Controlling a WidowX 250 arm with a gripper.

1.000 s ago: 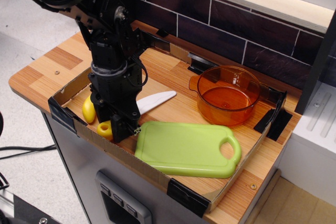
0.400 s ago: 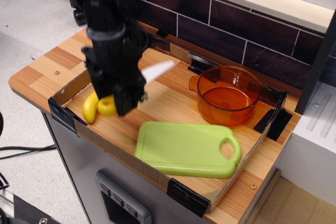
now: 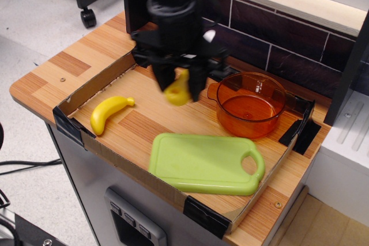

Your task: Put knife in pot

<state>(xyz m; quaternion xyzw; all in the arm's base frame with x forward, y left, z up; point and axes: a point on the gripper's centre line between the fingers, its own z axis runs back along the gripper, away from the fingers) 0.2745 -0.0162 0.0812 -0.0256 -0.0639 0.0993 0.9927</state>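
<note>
The black robot gripper [image 3: 179, 87] is clenched on the small plastic toy knife [image 3: 180, 89], whose rounded yellow handle hangs between the fingers; a white bit near the arm's upper right is probably the blade tip, though blur makes that unsure. The knife is held in the air, above the wooden tray floor and just left of the round see-through orange plastic pot [image 3: 251, 104], which looks empty. So the pick-up is done; carrying over the rim and releasing remain. The yellow toy banana [image 3: 109, 112] and flat green cutting board [image 3: 206, 163] lie untouched.
</note>
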